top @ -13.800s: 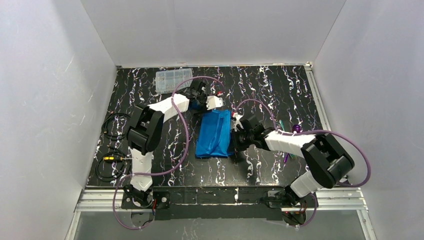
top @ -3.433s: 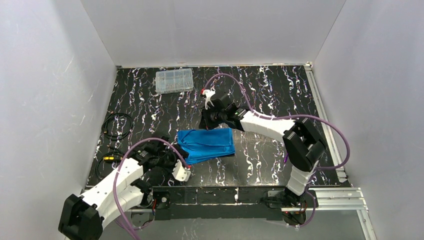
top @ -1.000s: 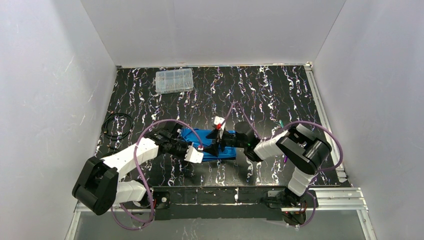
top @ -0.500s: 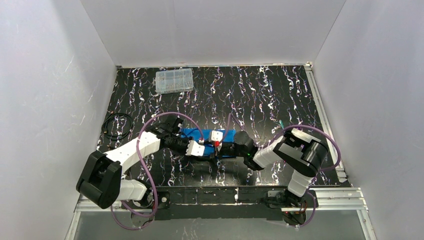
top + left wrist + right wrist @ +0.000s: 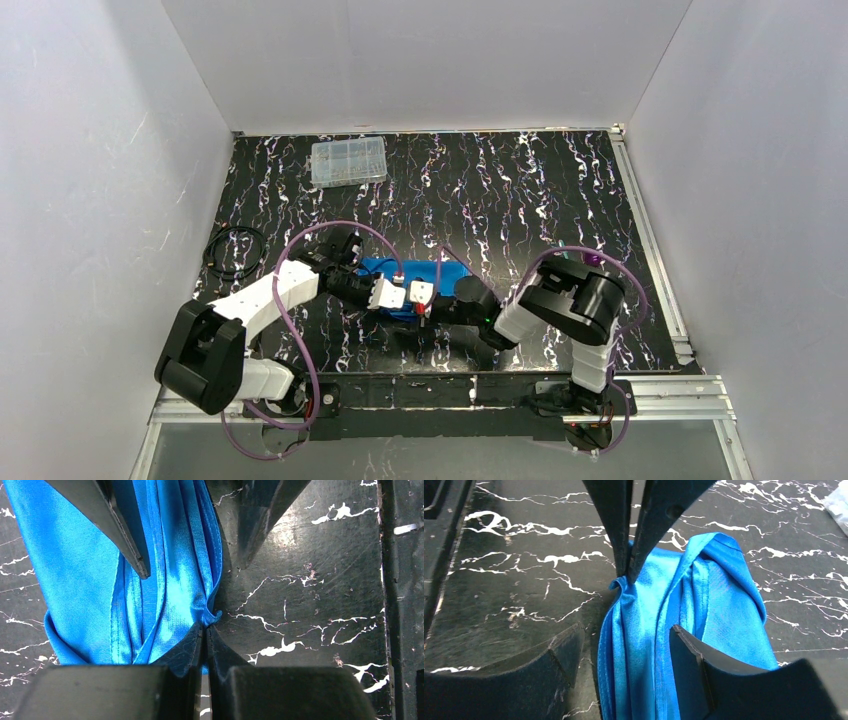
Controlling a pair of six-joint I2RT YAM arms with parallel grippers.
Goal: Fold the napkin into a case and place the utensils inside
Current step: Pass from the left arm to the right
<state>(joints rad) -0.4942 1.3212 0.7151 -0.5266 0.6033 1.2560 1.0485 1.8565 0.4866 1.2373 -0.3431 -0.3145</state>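
**Napkin pinched at the near side**

The folded blue napkin point(image 5: 442, 272) lies on the desk point(image 5: 520, 190), half hidden from above by my wrists. The wrist views show more: my left fingers point(image 5: 192, 647) are clamped on its hem, and my right fingers point(image 5: 686, 647) are spread astride that edge.

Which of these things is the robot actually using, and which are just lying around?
For the job: napkin, pinched by left end effector; open right end effector; utensils.
Lying about: clear compartment box; black cable coil.
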